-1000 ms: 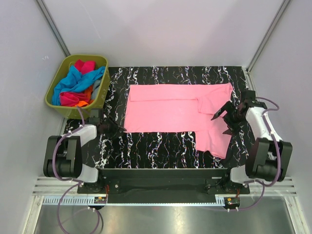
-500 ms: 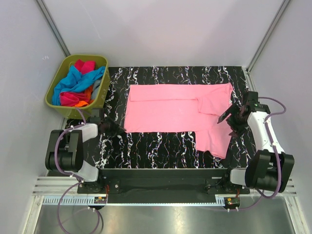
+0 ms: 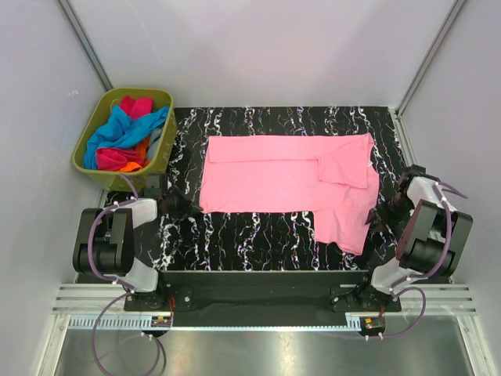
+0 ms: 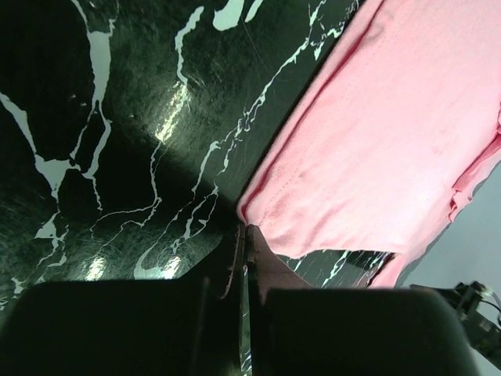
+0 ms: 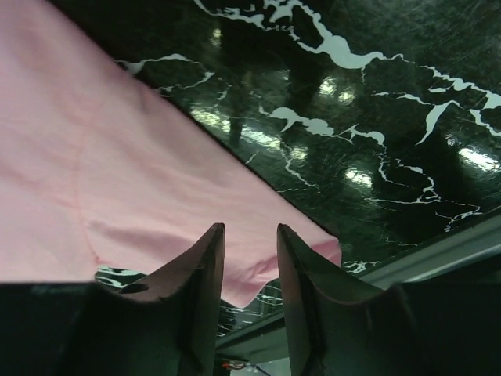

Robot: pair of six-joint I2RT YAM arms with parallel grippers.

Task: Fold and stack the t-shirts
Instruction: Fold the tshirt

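Note:
A light pink t-shirt [image 3: 274, 176] lies spread flat on the black marbled table [image 3: 258, 235], with one sleeve folded in at the right. My left gripper [image 3: 190, 207] sits low at the shirt's near left corner [image 4: 258, 205]; its jaws are shut on that corner [image 4: 245, 233]. My right gripper [image 3: 376, 218] is at the shirt's near right edge. Its jaws [image 5: 250, 228] stand apart, with the pink hem [image 5: 258, 270] showing between them. More t-shirts [image 3: 124, 139] in blue, magenta, orange and grey lie heaped in the bin.
The olive-green bin [image 3: 84, 166] stands at the table's far left corner, close behind my left arm. White walls enclose the table on three sides. The table's near edge [image 5: 438, 251] runs just beside my right gripper.
The left jaws have closed at the shirt's corner. The right arm has drawn back and down to the shirt's near right edge, and its jaws have narrowed.

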